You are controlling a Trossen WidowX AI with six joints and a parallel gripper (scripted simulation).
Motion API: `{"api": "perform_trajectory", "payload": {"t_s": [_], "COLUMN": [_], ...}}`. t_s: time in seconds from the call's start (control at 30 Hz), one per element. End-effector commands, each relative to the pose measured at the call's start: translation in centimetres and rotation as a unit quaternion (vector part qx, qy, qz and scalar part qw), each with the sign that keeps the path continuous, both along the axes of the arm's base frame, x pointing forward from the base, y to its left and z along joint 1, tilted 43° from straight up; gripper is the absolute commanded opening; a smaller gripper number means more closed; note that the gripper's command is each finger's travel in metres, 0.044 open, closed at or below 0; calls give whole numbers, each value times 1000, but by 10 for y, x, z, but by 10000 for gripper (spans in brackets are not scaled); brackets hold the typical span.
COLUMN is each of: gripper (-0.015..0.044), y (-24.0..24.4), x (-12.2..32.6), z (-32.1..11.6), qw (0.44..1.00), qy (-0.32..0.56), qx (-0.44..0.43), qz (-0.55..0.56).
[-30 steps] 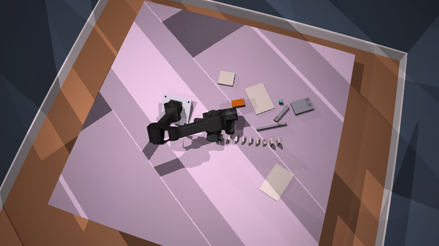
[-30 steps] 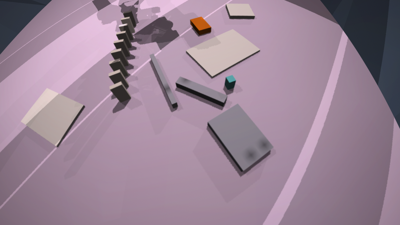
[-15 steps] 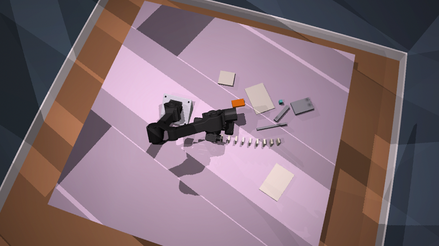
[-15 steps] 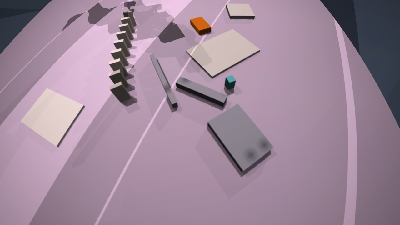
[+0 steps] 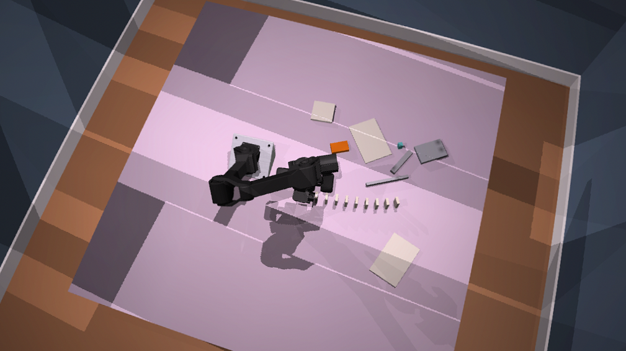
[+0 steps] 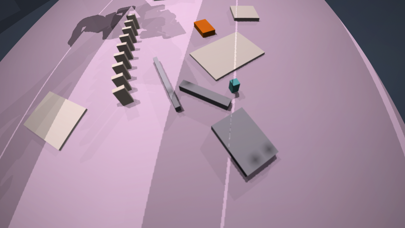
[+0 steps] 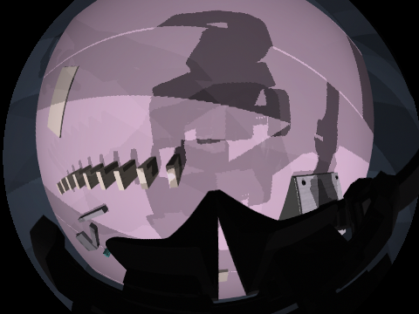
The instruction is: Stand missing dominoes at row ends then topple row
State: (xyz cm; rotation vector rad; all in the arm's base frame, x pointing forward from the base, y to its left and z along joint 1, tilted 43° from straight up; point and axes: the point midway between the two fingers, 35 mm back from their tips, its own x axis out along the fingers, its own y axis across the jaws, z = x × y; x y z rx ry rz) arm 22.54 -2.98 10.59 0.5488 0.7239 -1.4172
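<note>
Several thin beige dominoes stand upright in one slightly curved row. The domino at the end away from the arm (image 5: 396, 202) (image 6: 123, 95) and the domino at the arm's end (image 6: 133, 22) (image 7: 174, 174) both stand. No gap as wide as a missing domino shows in the row. My gripper (image 7: 215, 195) is shut with nothing between its fingertips. In the top view it is over the row's arm-side end and partly hides the last domino. In the wrist view that domino is just ahead and left of the fingertips; whether they touch is unclear. No loose domino is seen.
An orange block (image 5: 339, 146) (image 6: 203, 26), two grey bars (image 5: 400, 162) (image 5: 387, 181), a teal block (image 5: 400, 145) (image 6: 234, 85) and a grey slab (image 5: 430, 151) (image 6: 243, 138) lie on one side of the row. Beige plates (image 5: 323, 111) (image 5: 370, 141) (image 5: 394, 260) lie on both sides.
</note>
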Motion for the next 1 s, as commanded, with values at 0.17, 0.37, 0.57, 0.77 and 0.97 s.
{"api": "perform_trajectory", "payload": {"t_s": [0.17,0.37,0.57,0.77,0.97], "gripper": [0,0,0,0,0], "y": [0,0,-26,-54,-54], "x": [0,0,5,4,8], "z": [0,0,-31,-59,-59], "qw": [1000,1000,1000,1000,1000], "qy": [-3,-3,-4,-4,-4], "qx": [-1,-1,1,-3,-3], "qz": [-2,-2,-1,-2,-2]}}
